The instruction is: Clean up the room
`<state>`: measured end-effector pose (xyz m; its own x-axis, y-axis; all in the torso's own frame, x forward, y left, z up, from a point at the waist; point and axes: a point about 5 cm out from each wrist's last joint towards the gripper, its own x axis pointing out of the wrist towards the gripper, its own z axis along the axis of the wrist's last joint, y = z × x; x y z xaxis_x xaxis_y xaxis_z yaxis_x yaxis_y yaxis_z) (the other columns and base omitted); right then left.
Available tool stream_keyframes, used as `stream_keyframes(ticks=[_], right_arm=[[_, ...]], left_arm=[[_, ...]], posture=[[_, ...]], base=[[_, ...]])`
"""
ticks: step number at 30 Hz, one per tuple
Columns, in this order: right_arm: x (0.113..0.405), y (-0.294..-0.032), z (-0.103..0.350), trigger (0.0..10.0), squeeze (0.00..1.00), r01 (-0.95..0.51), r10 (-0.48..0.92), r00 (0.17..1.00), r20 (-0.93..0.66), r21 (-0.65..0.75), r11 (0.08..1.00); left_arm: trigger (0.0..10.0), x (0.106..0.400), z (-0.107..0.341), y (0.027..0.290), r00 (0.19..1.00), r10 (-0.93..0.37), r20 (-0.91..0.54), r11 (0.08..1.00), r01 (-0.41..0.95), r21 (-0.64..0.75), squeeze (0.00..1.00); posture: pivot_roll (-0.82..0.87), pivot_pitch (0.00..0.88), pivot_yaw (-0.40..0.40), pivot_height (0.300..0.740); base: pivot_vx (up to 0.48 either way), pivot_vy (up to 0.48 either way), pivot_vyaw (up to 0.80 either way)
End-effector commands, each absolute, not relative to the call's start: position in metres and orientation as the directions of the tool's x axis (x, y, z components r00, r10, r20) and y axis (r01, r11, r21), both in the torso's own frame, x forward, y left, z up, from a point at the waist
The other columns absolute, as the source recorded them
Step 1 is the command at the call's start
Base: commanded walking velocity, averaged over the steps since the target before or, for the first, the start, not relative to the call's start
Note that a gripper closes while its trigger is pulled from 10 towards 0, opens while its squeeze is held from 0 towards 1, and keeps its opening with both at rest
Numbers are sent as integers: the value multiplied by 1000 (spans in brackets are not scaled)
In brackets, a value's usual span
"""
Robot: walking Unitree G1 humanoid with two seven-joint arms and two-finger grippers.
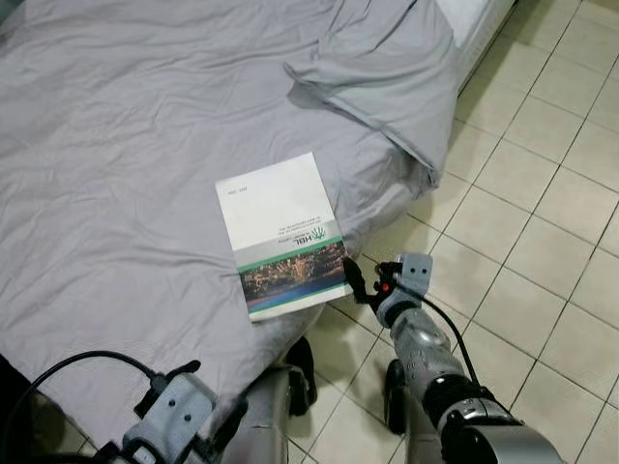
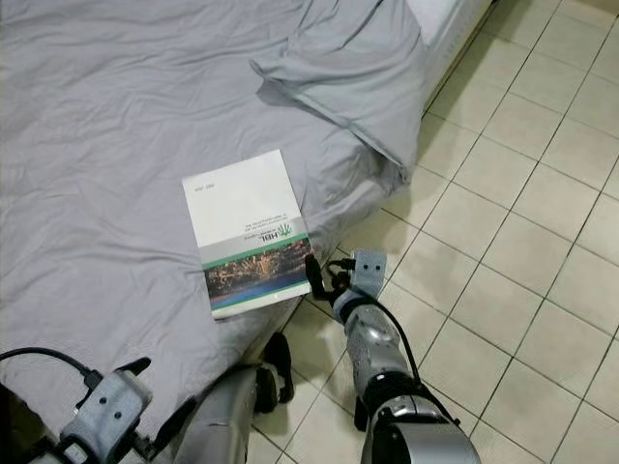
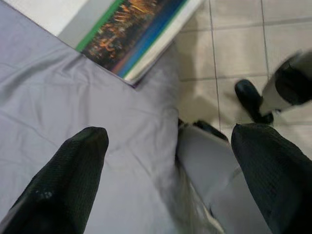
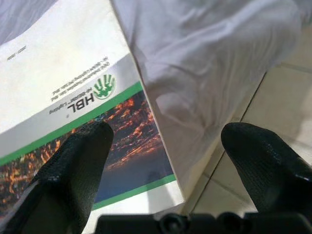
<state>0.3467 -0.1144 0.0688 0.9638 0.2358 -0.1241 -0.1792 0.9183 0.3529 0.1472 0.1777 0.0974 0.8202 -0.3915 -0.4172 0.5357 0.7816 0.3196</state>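
Note:
A white book with a green stripe and a city photo on its cover lies flat on the grey bedsheet, near the bed's edge. My right gripper is open right beside the book's near right corner, at the bed's edge. In the right wrist view one finger hangs over the cover and the other is over the floor tiles. My left gripper is open well above the sheet, short of the book's corner.
A rumpled fold of grey cover lies at the bed's far right corner. Beige floor tiles run along the right of the bed. My black feet stand at the bed's edge.

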Motion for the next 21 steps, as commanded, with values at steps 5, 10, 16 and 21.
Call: stream_keyframes(ticks=[5, 10, 16, 21], right_arm=[[338, -97, 53, 10000, 0, -178, 286, 937, -198, 434, 883], [342, -88, 58, 10000, 0, -198, 313, 930, -194, 453, 869], [341, -78, 57, 10000, 0, -188, 338, 913, -229, 499, 846], [342, -76, 57, 10000, 0, -188, 340, 907, -248, 483, 855]], left_arm=[[10000, 132, 102, 178, 791, -388, -472, 756, 566, 328, 0], [10000, 125, 112, 177, 797, -385, -465, 765, 558, 322, 0], [10000, 113, 115, 175, 791, -375, -483, 781, 550, 296, 0], [10000, 107, 119, 171, 794, -370, -482, 798, 538, 272, 0]], posture=[[314, 673, 220, 740], [327, 691, 223, 740], [324, 706, 206, 740], [326, 706, 196, 740]], base=[[0, 0, 0], [0, 0, 0], [0, 0, 0], [0, 0, 0]])
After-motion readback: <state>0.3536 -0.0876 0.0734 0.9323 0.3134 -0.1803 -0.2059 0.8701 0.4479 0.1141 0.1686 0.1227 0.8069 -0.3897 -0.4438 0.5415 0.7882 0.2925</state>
